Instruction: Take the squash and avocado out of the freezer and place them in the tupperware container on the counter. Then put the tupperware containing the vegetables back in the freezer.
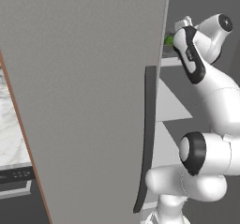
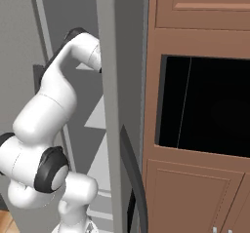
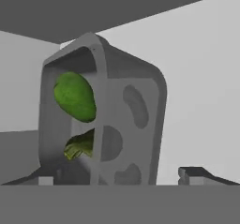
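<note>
The gripper [image 3: 119, 176] stood released, its two dark tips spread wide on either side of the tupperware container [image 3: 126, 120] and not touching it. The container rested on a pale shelf inside the freezer [image 1: 93, 101], its open side turned left in the hand view. The smooth green avocado [image 3: 75, 96] lay in its upper part, the darker ridged squash [image 3: 80, 145] lower down. The freezer door stood open.

base views: flank freezer [image 1: 84, 101], share arm | hand view: close on tupperware container [image 3: 131, 120]
</note>
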Controlling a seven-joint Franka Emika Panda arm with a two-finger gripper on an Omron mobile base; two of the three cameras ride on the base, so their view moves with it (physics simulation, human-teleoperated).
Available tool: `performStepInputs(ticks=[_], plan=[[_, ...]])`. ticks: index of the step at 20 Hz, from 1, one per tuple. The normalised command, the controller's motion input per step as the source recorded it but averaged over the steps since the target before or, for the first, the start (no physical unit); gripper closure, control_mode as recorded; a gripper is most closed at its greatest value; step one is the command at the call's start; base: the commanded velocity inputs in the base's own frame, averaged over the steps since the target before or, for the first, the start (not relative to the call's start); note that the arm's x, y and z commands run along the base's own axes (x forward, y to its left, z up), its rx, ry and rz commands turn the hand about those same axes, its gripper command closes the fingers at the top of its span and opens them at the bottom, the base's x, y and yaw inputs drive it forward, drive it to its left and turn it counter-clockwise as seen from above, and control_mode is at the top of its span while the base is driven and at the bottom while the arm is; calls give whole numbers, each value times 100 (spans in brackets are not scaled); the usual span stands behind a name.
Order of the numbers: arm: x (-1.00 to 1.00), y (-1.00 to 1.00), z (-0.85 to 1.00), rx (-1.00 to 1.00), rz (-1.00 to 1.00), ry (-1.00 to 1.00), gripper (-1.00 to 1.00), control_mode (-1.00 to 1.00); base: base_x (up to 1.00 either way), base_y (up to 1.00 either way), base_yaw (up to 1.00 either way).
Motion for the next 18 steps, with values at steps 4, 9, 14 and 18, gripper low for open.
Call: performStepInputs(ticks=[4,9,14,18], plan=[[-28,13,34,0,2,-27,-100,-100,0,0,0],[-79,25,37,0,0,-23,-100,-100,0,0,0],[-100,17,40,0,-1,-18,-100,-100,0,0,0],[-100,0,34,0,-1,-16,-100,-100,0,0,0]])
